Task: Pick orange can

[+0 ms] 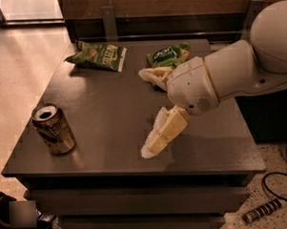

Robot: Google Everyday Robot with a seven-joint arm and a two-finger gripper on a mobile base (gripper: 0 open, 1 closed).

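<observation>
The orange can (52,129) stands upright near the front left corner of the dark table (109,103). It is shiny orange-bronze with dark markings and an opened silver top. My gripper (144,113) is to the right of the can, over the middle of the table, pointing left toward it with a wide stretch of table between them. It is open and empty: one cream finger (153,76) is at the back and the other finger (162,133) is near the front, its tip low over the table.
A green snack bag (97,56) lies at the back left and another green bag (168,55) at the back middle, partly behind my arm. A wooden wall panel runs behind the table. A cable (280,177) lies on the floor at the right.
</observation>
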